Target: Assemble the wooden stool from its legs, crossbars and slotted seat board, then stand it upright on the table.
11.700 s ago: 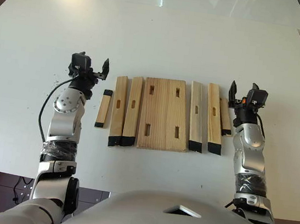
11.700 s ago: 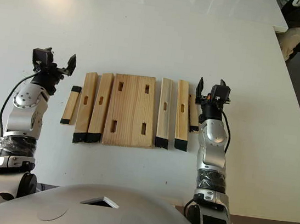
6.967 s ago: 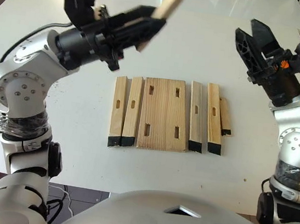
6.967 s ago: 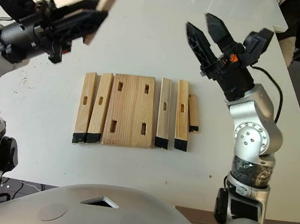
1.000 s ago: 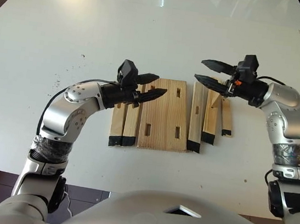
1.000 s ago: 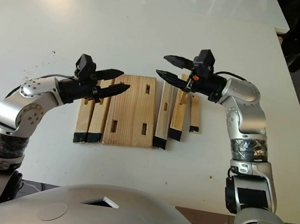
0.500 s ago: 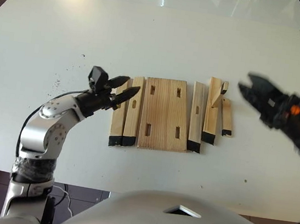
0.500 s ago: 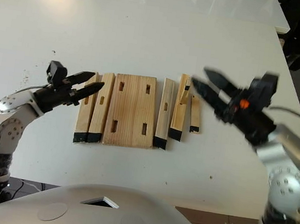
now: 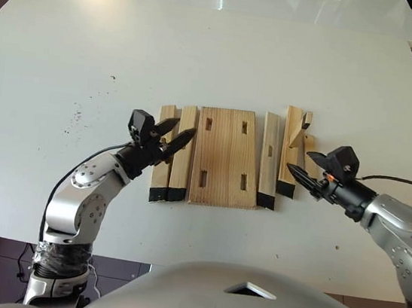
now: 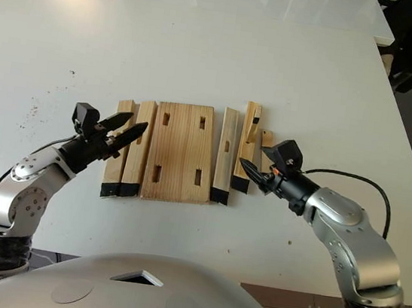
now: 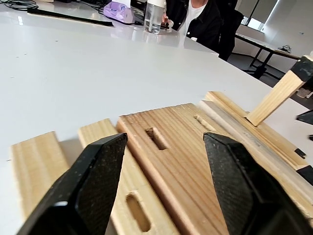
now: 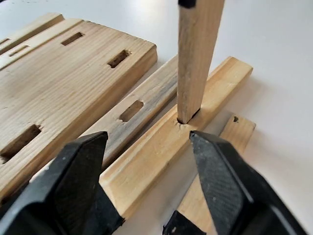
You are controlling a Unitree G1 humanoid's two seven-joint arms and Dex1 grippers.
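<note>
Toward the table's (image 9: 204, 55) near edge, the seat board (image 9: 225, 156) lies flat. Both my grippers are spread and empty: left gripper (image 9: 177, 129) over the left legs (image 9: 160, 171), right gripper (image 9: 299, 162) beside the leg (image 12: 156, 149) with a crossbar (image 12: 198, 54) standing in its slot. Light, stiff wood, I judge — pinch its narrow edges; the joint may be loose.

Bright even light, soft shadows

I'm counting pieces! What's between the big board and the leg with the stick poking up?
One more leg lies flat there, as the eye views show.
</note>
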